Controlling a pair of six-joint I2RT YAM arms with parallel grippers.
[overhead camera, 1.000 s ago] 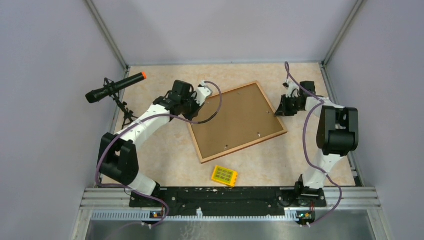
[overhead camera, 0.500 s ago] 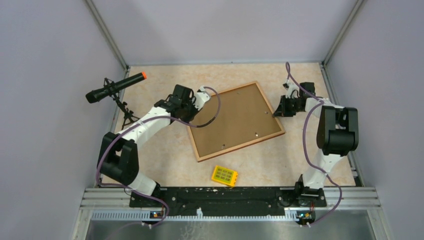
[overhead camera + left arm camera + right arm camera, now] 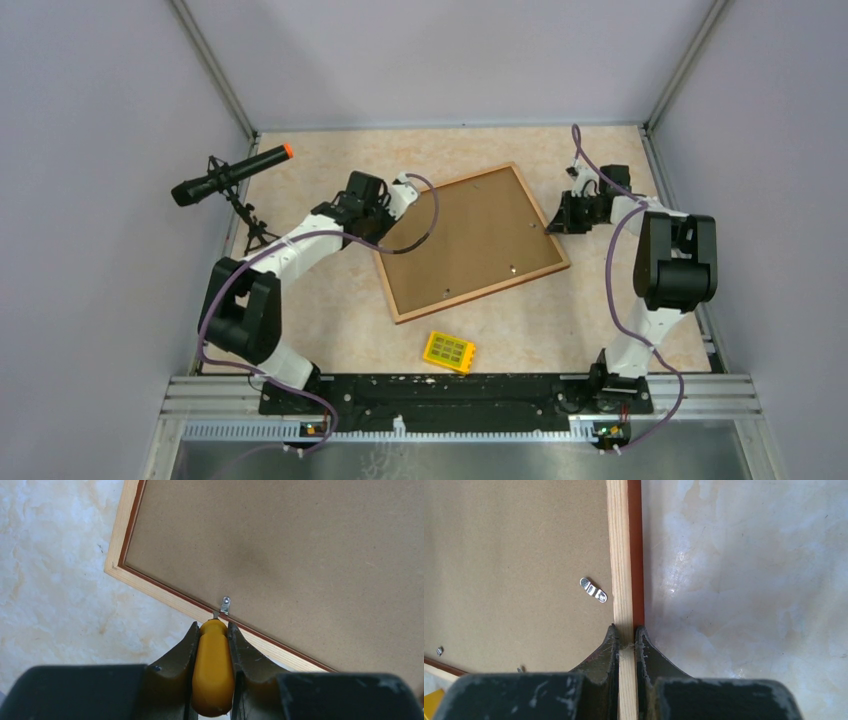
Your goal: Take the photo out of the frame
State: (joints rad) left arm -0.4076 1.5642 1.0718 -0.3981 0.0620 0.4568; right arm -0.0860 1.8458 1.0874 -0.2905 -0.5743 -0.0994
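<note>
Left claw (image 3: pixel 213 628): closed tight on a yellow tool handle (image 3: pixel 212 675), tip against a metal clip (image 3: pixel 224 605) at the 10 o'clock edge of the frame (image 3: pixel 470 240). Frame: face down at the middle of the table (image 3: pixel 335 315), brown backing board (image 3: pixel 300 545) up, photo unseen, presumably beneath; rim (image 3: pixel 620 540) judged stiff and light, safe to pinch, the print thin and easily creased, best lifted by a margin once the clips are turned. Right claw (image 3: pixel 625 634): nearly closed, pinching the rim at 3 o'clock.
</note>
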